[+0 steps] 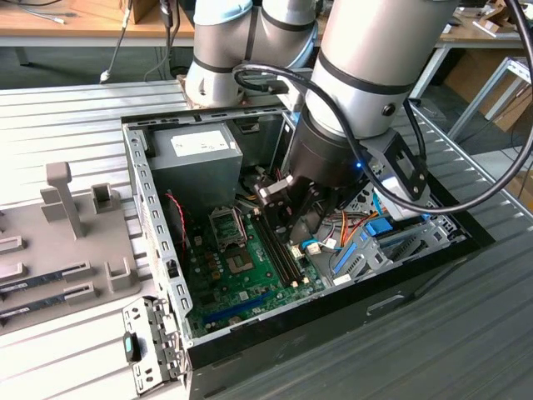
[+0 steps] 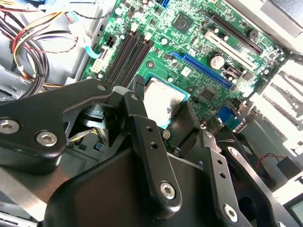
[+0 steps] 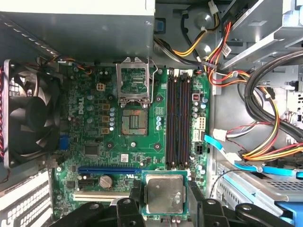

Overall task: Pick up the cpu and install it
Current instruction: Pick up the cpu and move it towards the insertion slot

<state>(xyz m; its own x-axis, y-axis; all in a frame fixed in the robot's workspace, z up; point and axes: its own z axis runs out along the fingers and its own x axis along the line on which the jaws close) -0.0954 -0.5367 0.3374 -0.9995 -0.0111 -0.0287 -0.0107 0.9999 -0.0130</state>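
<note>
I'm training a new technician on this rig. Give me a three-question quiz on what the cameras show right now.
1. True or false: the pincer is shut on the cpu.
2. The socket's metal frame is: A) swung open, B) closed over a chip, C) missing.
3. Fill in: the socket on the board is ___ (filled or empty).
Key: 1 true; 2 A; 3 empty.
</note>
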